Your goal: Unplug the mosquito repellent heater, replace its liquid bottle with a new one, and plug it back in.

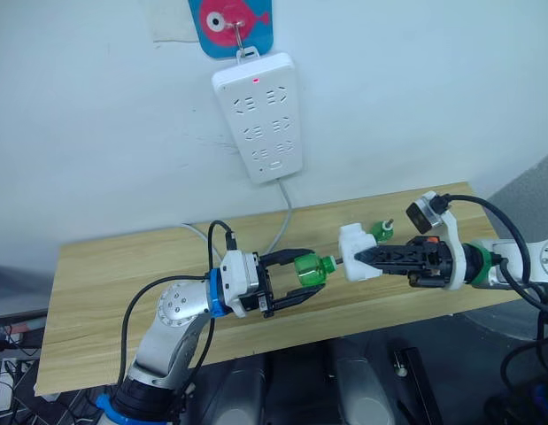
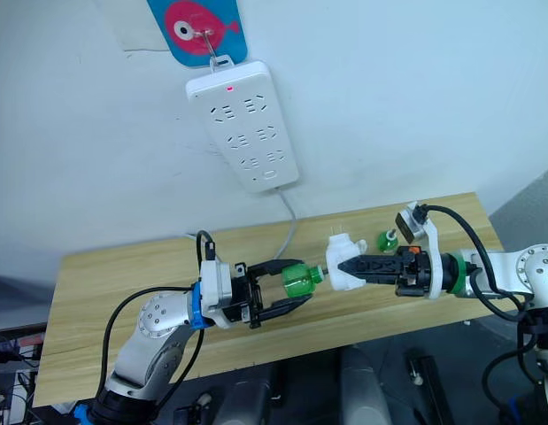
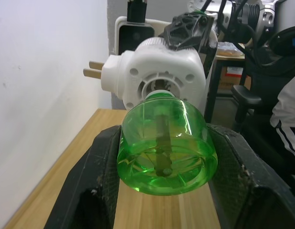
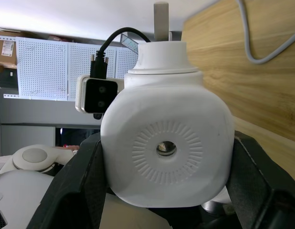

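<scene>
The small white rounded plastic mosquito repellent heater (image 1: 358, 252) hangs above the wooden table (image 1: 96, 292), clamped in my right tool (image 1: 360, 257). Its long axis runs front-back, socket facing left toward the green transparent liquid bottle (image 1: 312, 268) gripped by my left tool (image 1: 296, 276).

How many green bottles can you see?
2. One green bottle is held by the left gripper, up against the white heater in the right gripper. The other bottle stands on the table behind the heater.

A lab or workshop: white pegboard panels (image 4: 42, 67), a cardboard box (image 4: 11, 47), a wall-hung power strip (image 1: 258, 115), a wooden counter (image 1: 96, 292).
</scene>
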Motion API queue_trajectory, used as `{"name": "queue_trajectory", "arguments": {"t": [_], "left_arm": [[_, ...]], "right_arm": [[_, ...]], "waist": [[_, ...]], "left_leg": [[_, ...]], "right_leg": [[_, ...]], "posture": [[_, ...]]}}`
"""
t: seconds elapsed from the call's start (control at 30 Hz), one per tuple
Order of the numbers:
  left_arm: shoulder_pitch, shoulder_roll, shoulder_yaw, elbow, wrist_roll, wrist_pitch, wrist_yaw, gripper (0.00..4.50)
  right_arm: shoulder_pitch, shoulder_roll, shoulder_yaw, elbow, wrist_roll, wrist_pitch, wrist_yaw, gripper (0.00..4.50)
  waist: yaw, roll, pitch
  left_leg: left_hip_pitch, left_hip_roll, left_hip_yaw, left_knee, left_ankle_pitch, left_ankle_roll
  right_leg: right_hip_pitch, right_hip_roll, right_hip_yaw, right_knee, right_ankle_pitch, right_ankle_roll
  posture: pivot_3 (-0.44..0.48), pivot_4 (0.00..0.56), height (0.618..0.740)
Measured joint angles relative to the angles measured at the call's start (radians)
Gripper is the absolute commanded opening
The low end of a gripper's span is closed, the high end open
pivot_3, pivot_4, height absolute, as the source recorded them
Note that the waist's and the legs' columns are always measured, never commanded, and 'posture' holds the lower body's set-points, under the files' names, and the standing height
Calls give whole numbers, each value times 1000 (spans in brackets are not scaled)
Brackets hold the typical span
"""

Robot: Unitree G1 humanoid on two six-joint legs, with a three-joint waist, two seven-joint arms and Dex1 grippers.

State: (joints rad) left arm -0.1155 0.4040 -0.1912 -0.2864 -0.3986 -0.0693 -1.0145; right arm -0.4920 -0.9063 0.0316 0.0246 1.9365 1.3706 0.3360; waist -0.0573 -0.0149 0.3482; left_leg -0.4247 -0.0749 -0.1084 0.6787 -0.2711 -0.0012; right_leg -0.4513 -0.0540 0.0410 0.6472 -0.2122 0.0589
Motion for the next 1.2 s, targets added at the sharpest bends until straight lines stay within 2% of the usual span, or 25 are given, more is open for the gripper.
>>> {"name": "queue_trajectory", "arguments": {"t": [1.2], "left_arm": [[-38,4,14,50,-11,-7,-67,2259]], "right_arm": [[-67,24,88,-6,-10,-8,-29,2955]], "waist": [[0,0,0]], "left_leg": [[0,0,0,0,0,0]], "right_leg": [[0,0,0,0,0,0]], "posture": [[-88,357,740]]}}
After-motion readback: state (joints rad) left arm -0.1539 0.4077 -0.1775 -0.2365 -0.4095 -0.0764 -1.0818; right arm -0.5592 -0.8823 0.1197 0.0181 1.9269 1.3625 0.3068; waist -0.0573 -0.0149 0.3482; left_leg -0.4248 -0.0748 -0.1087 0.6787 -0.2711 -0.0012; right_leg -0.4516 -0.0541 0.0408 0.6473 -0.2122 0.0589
